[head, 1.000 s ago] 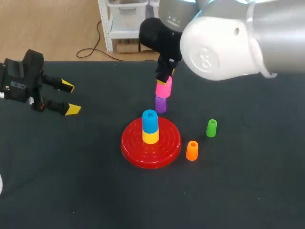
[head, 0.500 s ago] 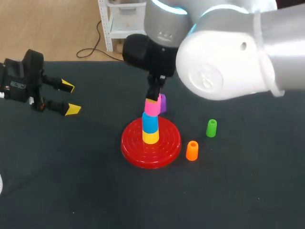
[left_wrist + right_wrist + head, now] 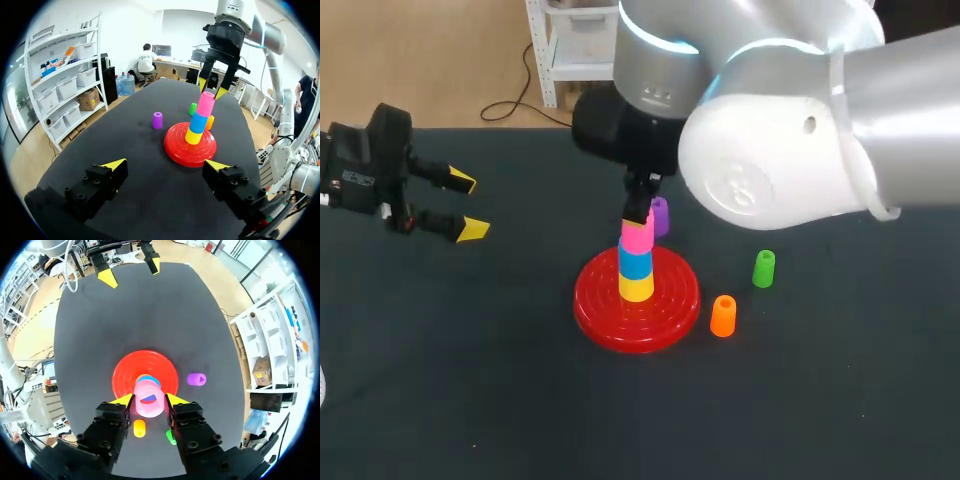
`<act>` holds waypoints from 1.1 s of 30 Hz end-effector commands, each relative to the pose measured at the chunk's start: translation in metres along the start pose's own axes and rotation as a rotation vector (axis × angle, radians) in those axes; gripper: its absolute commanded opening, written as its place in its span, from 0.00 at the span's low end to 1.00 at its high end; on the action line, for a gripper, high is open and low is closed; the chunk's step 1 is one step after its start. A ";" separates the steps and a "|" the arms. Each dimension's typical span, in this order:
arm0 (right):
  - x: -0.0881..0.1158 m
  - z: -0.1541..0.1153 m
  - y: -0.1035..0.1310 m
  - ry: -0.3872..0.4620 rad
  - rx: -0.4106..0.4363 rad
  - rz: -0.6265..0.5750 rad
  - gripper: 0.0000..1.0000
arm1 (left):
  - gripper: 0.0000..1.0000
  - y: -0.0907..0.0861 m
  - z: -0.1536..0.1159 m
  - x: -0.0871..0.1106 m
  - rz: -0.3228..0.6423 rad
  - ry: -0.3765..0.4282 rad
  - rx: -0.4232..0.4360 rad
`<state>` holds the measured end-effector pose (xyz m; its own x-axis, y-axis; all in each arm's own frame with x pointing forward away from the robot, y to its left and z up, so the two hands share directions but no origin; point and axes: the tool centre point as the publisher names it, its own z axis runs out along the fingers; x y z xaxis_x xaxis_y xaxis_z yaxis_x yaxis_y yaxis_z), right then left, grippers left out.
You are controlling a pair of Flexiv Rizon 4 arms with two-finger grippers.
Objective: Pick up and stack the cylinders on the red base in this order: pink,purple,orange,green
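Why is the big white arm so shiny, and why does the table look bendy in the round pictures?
Head view: room light glints off the glossy white right arm, which is near the camera. Left wrist view: the fisheye lens curves the straight edges of the table. Right wrist view: same bending, and the pink cylinder looks big because it sits close to the lens.
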<state>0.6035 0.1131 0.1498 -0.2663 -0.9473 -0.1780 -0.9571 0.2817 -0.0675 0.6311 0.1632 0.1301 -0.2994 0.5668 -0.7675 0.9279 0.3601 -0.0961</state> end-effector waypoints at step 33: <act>-0.001 0.021 0.008 0.105 0.001 -0.096 0.00 | 1.00 0.000 0.000 0.001 0.002 -0.005 -0.001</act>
<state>0.6001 0.1191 0.1383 -0.1822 -0.9809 -0.0684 -0.9791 0.1874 -0.0789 0.6311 0.1632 0.1301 -0.2994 0.5668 -0.7676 0.9279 0.3602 -0.0961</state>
